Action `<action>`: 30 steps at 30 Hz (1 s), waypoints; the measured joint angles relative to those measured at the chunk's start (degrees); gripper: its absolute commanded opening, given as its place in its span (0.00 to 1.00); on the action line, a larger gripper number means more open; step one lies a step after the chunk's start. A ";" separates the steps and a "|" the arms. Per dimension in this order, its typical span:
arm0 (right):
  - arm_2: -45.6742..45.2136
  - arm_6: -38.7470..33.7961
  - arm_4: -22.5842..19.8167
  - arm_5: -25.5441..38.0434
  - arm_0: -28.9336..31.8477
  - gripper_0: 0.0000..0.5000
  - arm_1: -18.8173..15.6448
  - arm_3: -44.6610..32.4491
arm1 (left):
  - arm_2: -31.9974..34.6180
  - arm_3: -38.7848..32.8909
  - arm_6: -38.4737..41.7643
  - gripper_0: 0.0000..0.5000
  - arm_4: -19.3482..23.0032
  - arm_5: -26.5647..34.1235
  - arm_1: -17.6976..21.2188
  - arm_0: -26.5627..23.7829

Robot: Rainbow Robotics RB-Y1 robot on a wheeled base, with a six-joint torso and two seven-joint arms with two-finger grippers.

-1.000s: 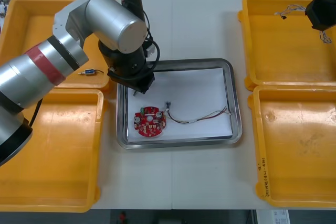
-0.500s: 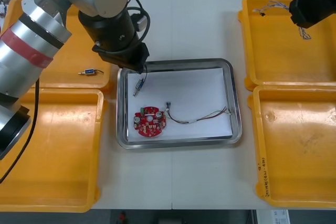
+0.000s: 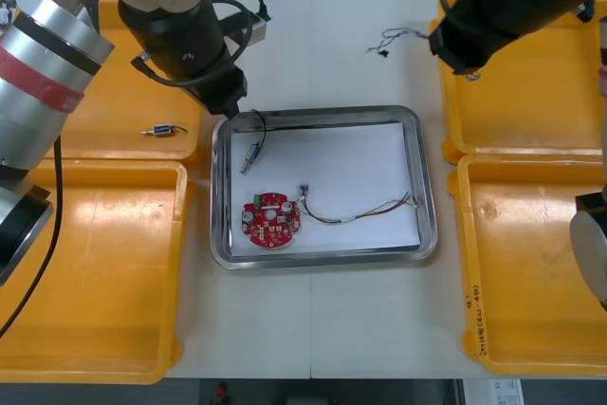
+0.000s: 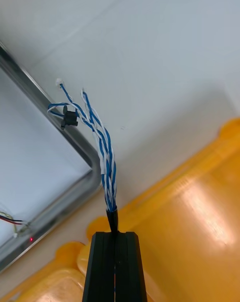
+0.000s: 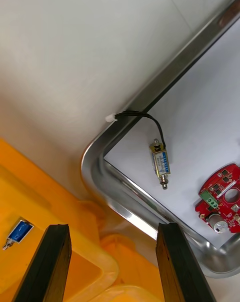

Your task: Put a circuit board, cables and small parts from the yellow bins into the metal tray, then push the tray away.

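Right wrist view: the right tool [image 4: 116, 234] is clamped shut on the middle of the twisted blue and white cable [image 4: 102, 147]. The cable's loose ends and small black plug hang over the bare light desk [image 4: 165, 57], just outside a rounded corner of the shiny metal tray [image 4: 94, 177]. A second ago this tool was back over the far right yellow plastic bin [image 3: 531, 92]. It has since carried the cable out past the bin's rim, so the cable is on its way to the tray but not yet in it.

In the left wrist view the left tool [image 5: 112, 227] stands open and empty above the tray corner nearest the far left yellow bin [image 3: 114, 139]. A second ago it was low over that corner, and it has now lifted clear. The small metal part with a black lead [image 5: 160, 162] lies released on the tray's white inside, near the round red circuit board [image 3: 270, 219] and a thin mixed-colour cable [image 3: 356, 213]. I judge that delivery finished. Another small blue-bodied metal part [image 3: 161, 130] lies in the far left bin.

A short dark line of writing on the rim of the near right yellow bin [image 3: 471, 305] is too small to read, and no brand shows.
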 measured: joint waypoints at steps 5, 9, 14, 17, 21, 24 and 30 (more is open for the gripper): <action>5.79 1.25 -3.64 0.00 0.00 0.00 2.37 -0.10 | 3.51 4.83 -0.66 1.00 -0.04 0.01 0.00 -0.96; 10.99 3.77 -5.56 0.01 0.01 0.00 2.89 -0.12 | 5.55 8.12 -6.80 1.00 -0.70 0.02 0.00 -1.63; 16.85 9.29 -4.32 -0.14 0.62 0.00 2.91 -1.00 | 6.50 10.29 -19.11 1.00 -2.11 -0.02 0.00 -2.09; 19.09 14.11 -2.82 -2.31 1.69 0.00 2.89 -1.45 | 6.50 11.38 -22.68 1.00 -2.80 -0.34 0.03 -2.24; 21.62 15.19 -1.06 -8.83 4.12 0.00 2.68 -1.46 | 6.53 13.08 -22.74 1.00 -3.23 -1.42 0.08 -2.29; 23.26 15.60 -0.53 -13.52 6.09 0.00 2.41 -0.80 | 7.12 15.39 -22.76 1.00 -3.27 -2.91 0.12 -2.30; 24.54 16.24 -0.59 -18.56 7.71 0.00 2.40 4.81 | 9.66 21.03 -24.55 1.00 -3.27 -5.93 0.16 -2.31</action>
